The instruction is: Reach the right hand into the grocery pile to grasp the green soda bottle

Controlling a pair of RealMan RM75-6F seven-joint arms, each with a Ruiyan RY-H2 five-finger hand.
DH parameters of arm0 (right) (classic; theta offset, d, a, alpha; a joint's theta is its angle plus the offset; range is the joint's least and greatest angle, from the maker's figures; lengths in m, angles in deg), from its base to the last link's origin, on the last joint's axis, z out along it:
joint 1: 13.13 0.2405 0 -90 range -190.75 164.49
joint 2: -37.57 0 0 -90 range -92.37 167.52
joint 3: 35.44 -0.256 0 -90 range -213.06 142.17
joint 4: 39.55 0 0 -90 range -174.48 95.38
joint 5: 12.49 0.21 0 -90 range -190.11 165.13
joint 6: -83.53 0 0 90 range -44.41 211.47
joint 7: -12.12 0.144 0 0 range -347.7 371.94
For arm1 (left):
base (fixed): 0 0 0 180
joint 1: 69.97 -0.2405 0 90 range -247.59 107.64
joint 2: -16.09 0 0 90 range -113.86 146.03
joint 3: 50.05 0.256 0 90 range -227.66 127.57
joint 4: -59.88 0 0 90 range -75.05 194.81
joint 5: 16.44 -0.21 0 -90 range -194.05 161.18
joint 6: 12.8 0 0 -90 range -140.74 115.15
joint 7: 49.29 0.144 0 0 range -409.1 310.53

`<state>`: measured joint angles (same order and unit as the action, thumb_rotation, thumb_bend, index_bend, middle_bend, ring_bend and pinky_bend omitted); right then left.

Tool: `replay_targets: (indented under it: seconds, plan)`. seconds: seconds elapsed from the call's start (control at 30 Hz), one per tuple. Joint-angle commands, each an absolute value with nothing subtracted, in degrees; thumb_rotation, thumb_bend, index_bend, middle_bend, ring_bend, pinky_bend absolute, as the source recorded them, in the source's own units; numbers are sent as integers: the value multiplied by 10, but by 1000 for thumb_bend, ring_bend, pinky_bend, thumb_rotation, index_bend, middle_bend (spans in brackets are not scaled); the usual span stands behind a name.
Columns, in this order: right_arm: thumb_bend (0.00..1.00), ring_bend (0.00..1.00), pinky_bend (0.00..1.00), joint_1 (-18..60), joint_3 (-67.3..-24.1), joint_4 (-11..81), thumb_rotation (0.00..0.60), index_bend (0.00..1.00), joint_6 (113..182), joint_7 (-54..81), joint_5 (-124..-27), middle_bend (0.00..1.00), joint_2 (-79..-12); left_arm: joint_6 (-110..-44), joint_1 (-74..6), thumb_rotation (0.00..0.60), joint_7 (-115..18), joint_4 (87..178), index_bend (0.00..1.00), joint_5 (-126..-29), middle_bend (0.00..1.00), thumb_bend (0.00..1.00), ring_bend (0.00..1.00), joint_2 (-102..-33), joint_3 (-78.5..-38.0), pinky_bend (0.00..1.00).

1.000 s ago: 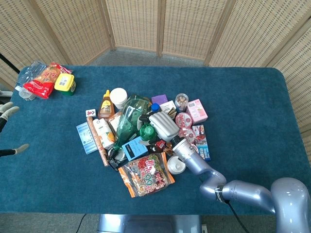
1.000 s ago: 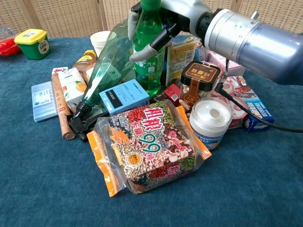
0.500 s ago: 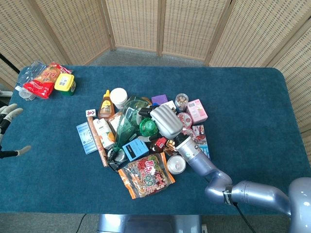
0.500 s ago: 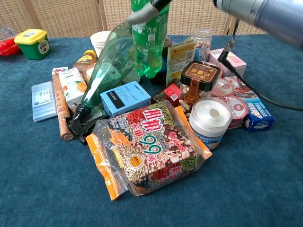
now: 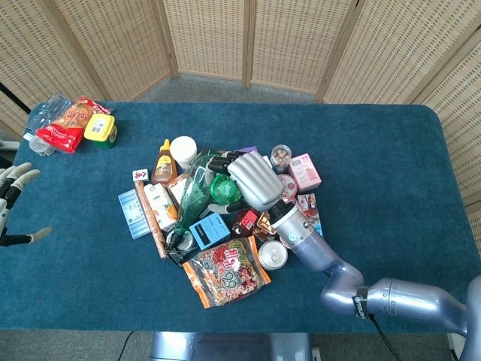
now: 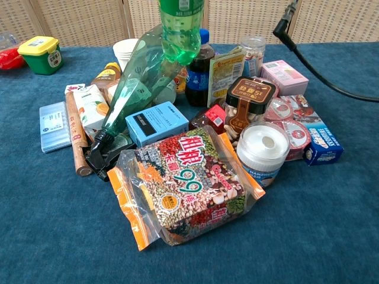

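My right hand (image 5: 254, 179) grips the green soda bottle (image 5: 222, 189) and holds it upright above the middle of the grocery pile. In the chest view only the bottle's lower half (image 6: 180, 32) shows, hanging from the top edge clear of the items beneath; the hand itself is out of that frame. My left hand (image 5: 13, 197) stays at the table's far left edge, fingers spread and holding nothing.
Under the bottle lie a green spray bottle (image 6: 139, 86), a dark cola bottle (image 6: 198, 68), a blue box (image 6: 157, 121), a bean bag (image 6: 189, 183), a brown-lidded jar (image 6: 249, 100) and a white tub (image 6: 262, 151). A black cable (image 6: 308, 50) crosses the upper right.
The right hand has risen with the green soda bottle, lifting it out of the pile; in the chest view the hand has left the frame at the top. The left hand barely shifted.
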<state>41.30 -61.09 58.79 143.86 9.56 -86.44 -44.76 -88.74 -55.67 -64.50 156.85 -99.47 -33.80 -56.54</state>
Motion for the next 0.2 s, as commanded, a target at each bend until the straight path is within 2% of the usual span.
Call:
replay_targets:
  seconds: [0.03,0.2]
  plan:
    - [0,619,615,418,-615,598,600,670,1437,85,-857,884,-440,-887,-556,600,-645,1568,122,-995,0,0,0,-338,-565,0]
    - [0,619,615,423,-617,610,600,670,1438,73,-847,883,-435,-888,-557,600,-645,1567,123,-994,0,0,0,-339,-565,0]
